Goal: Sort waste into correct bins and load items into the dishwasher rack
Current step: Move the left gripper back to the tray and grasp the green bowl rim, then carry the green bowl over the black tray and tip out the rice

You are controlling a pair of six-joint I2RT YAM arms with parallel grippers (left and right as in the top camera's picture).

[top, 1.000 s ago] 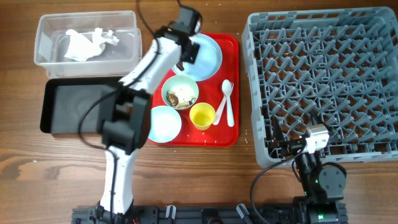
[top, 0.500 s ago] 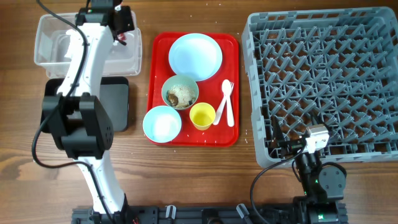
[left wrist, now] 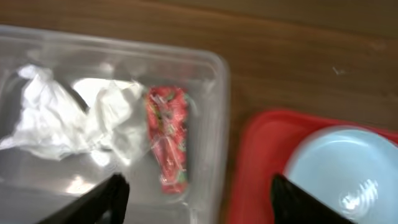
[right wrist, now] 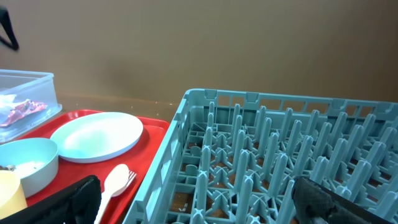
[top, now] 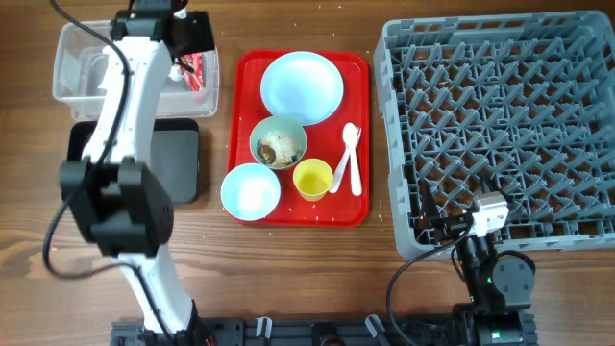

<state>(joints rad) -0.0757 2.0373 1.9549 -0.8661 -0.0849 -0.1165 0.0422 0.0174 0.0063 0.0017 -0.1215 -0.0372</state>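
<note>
Above the clear tub, the left gripper is held with fingers spread and empty. The red wrapper is seen inside, beside the tissue. The right gripper, its fingers likewise parted, is held by the rack.

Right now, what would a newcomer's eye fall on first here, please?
The red tray of pale dishes sits mid-table, beside the big grey rack on the right. At far left, the open left tool hangs over the clear tub, where a red wrapper lies beside white tissue.
</note>
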